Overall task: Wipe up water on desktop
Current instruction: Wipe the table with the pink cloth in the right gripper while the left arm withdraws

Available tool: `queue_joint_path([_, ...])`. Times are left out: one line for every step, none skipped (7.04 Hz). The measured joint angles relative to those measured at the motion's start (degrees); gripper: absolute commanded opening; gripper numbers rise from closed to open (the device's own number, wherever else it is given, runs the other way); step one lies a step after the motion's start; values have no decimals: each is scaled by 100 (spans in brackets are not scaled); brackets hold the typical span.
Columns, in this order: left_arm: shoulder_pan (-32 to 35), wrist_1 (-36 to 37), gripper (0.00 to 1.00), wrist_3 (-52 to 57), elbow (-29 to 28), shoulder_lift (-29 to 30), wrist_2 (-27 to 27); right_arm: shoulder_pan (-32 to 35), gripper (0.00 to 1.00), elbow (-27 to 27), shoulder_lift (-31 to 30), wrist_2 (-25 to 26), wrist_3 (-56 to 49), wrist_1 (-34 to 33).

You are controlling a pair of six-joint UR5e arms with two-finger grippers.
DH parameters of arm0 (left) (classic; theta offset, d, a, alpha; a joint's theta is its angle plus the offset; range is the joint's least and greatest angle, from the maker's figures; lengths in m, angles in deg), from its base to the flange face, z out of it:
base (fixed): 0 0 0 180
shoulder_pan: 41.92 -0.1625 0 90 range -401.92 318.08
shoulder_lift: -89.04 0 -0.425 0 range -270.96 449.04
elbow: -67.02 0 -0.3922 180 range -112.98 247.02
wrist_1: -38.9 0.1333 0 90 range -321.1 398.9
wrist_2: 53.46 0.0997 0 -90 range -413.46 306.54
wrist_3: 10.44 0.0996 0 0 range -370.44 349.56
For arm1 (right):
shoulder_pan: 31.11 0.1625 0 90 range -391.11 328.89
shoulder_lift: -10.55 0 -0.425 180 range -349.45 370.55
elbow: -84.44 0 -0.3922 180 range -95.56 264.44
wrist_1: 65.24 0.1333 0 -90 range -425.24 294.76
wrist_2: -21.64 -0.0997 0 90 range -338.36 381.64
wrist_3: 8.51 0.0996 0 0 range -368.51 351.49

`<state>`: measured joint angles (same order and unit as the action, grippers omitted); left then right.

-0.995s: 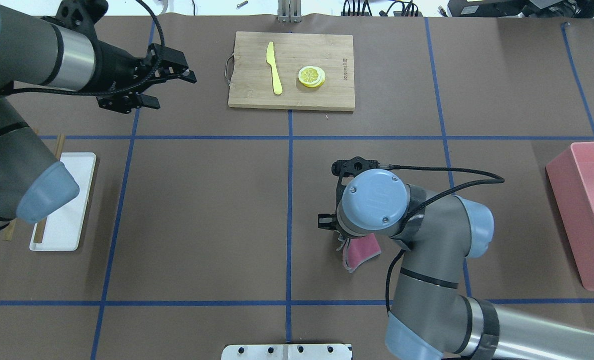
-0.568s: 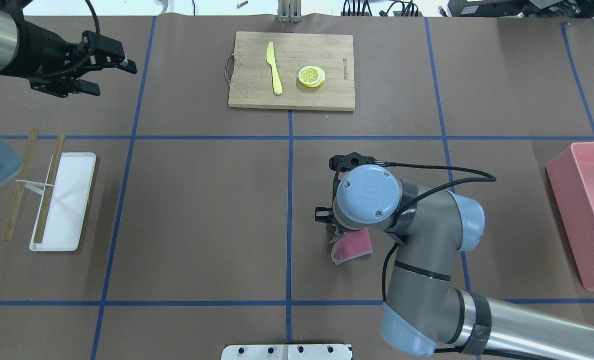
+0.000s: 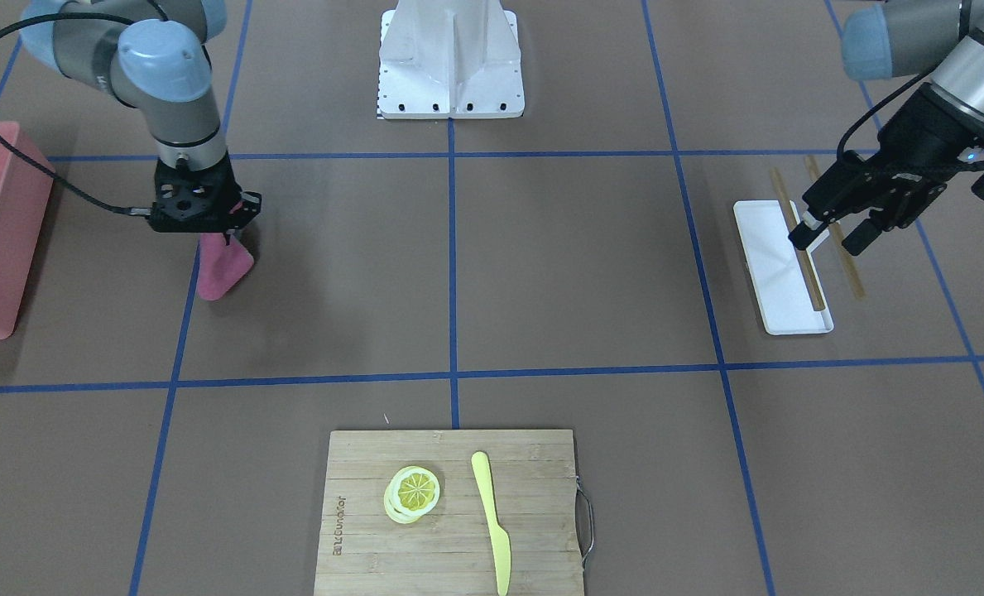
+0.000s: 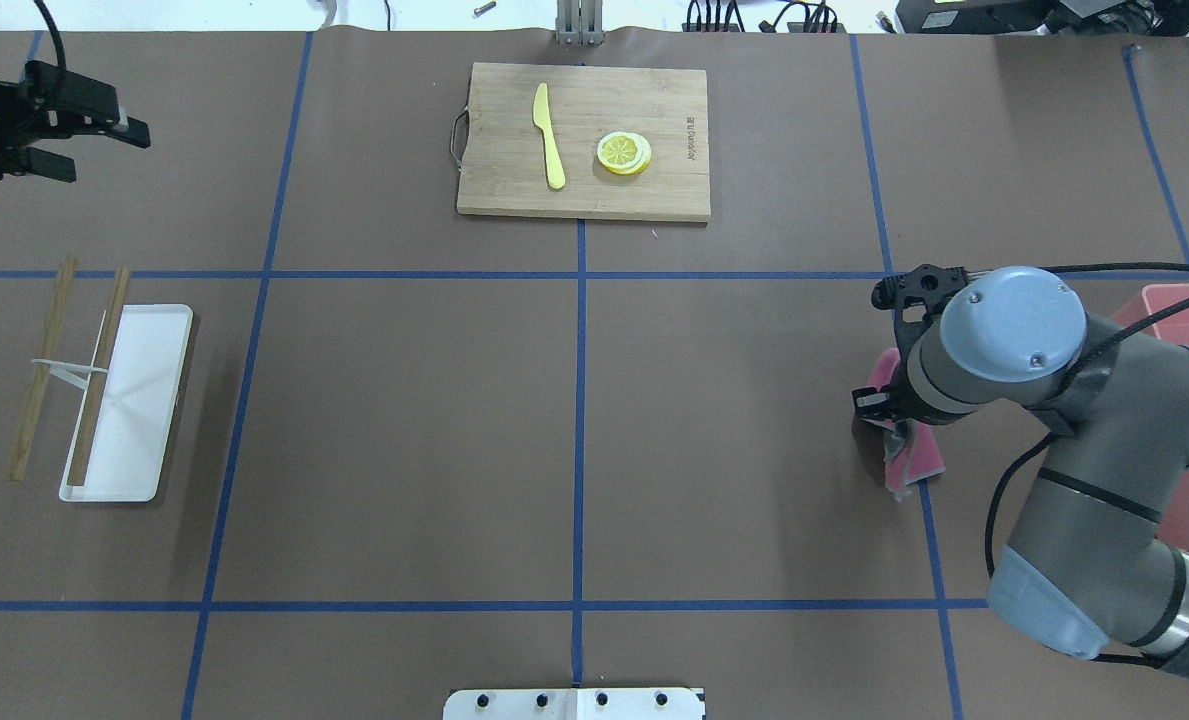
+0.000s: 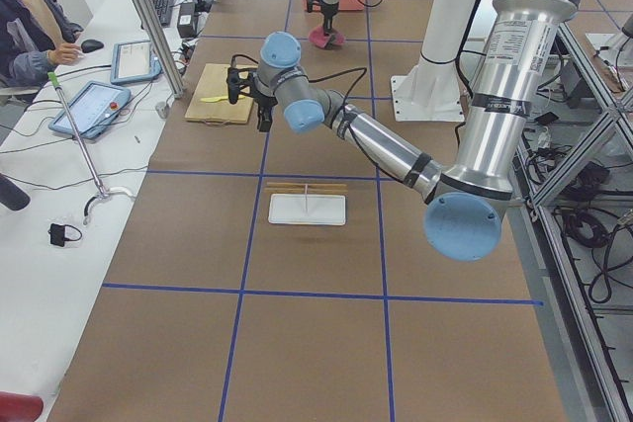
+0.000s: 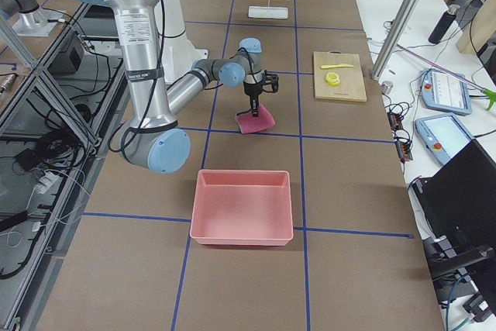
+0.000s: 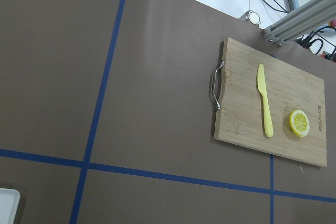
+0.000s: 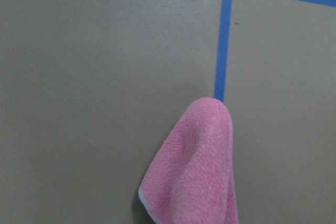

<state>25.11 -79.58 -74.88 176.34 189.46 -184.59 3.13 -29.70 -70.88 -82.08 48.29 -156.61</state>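
Note:
The desktop [image 4: 404,420] is a matte brown surface crossed by blue tape lines. I see no water on it. My right gripper [image 4: 894,425] is shut on a pink cloth [image 4: 916,458], which hangs down with its lower end on the desktop beside a blue tape line. The cloth also shows in the front view [image 3: 223,269], the right side view [image 6: 256,121] and the right wrist view [image 8: 197,171]. My left gripper [image 4: 104,152] is open and empty, held above the far left of the desktop; in the front view [image 3: 827,242] it hovers over the white tray.
A bamboo cutting board [image 4: 494,190] with a yellow knife [image 4: 550,135] and a lemon slice [image 4: 623,153] lies at the far middle. A white tray [image 4: 139,440] with chopsticks [image 4: 44,365] lies at the left. A pink bin [image 4: 1179,330] stands at the right edge.
My right gripper has dragged the pink cloth to the right, from near the centre line to the right tape line. My left arm has drawn back to the left, uncovering the tray.

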Motion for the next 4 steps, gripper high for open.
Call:
queue_joint_path([151, 0, 97, 444, -10, -239, -76, 25, 0, -30, -21, -7, -110, -20])
queue_joint_path([271, 0, 97, 806, -24, -423, -181, -139, 0, 63, 313, -15, 110, -79])
queue_joint_path([367, 0, 97, 1110, -42, -549, -257, -453, 0, 268, 849, -25, 616, -136])
queue_joint_path([469, 4, 97, 1352, -72, -627, -293, -748, 0, 486, 1403, -26, 1163, -152])
